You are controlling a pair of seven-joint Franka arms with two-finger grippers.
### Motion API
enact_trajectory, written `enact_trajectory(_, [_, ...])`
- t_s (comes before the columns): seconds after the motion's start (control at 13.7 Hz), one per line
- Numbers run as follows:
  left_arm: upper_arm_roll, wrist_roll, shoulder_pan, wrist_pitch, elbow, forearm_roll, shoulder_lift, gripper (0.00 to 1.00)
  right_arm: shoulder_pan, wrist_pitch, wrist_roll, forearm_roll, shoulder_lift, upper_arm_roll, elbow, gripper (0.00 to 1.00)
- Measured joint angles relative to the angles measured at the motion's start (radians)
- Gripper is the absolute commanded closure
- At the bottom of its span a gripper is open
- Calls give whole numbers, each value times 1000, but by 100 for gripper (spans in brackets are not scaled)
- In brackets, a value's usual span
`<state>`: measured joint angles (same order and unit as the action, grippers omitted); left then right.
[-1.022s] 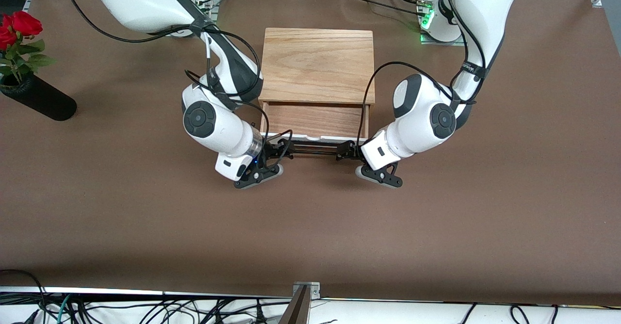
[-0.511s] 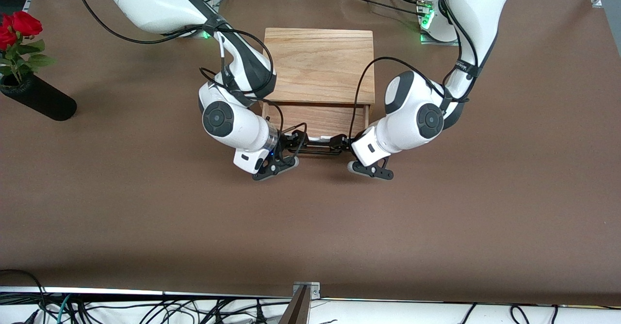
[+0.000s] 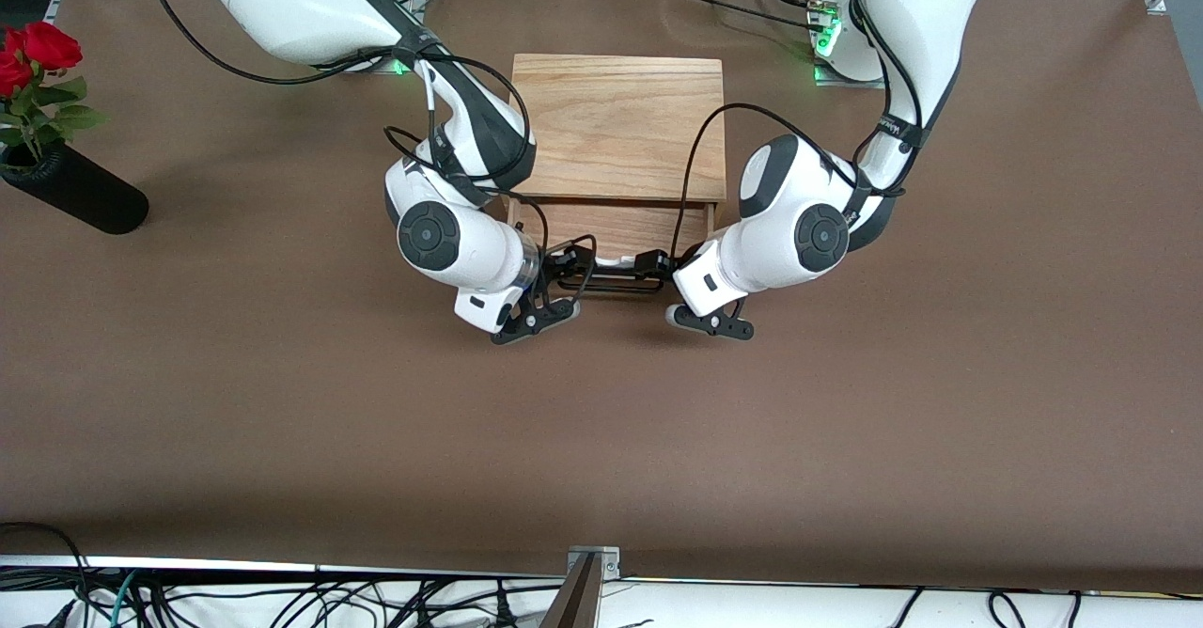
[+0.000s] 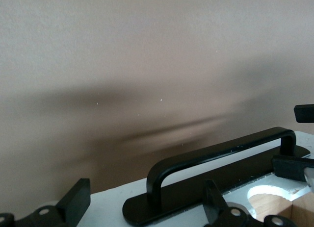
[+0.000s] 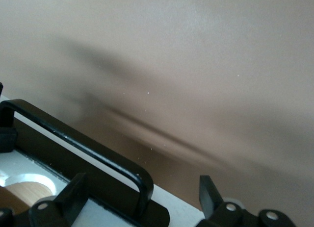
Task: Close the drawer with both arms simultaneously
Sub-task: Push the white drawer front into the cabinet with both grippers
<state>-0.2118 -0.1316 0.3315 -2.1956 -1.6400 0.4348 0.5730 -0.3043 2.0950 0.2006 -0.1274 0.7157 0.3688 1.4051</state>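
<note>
- While both arms bend down to the middle of the front view, the light-oak box (image 3: 616,120) sits in the upper centre of the frame on the brown counter (image 3: 601,440).
- Below the box in the frame, the drawer (image 3: 611,226) stands partly out, and only its bare wood floor shows inside.
- Its black wire handle (image 3: 611,282) runs along the white front panel, on the side nearer the camera.
- Low at the handle, the right claw (image 3: 567,271) is at the end toward the right arm, and the left claw (image 3: 658,269) at the end toward the left arm.
- High in the frame, at the right arm's end of the counter, a black vase (image 3: 80,196) holds red roses (image 3: 33,50).
- From the left wrist view, the left claw (image 4: 144,202) is spread wide, its fingers (image 4: 76,200) well apart. One bend of the handle (image 4: 221,151) lies between them, and they do not clamp it.
- Beneath that handle is the white front panel (image 4: 108,207), with a corner of light wood (image 4: 274,210) beside it.
- From the right wrist view, the right claw (image 5: 142,197) is likewise spread, its fingers (image 5: 210,192) apart on either side of the handle's other bend (image 5: 140,180), without pinching it.
- White panel (image 5: 29,163) and blurred brown counter fill the rest.
</note>
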Motion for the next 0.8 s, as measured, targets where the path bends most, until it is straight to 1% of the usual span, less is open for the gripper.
enact_trajectory(0.29, [0,-2,0,71,10,0,1,0,-4,-58,0,-8,0,3,-6,0])
enact_trajectory(0.8, [-1,-2,0,153,16,0,1,0,-6,-122,1,-9,0,15,-9,0])
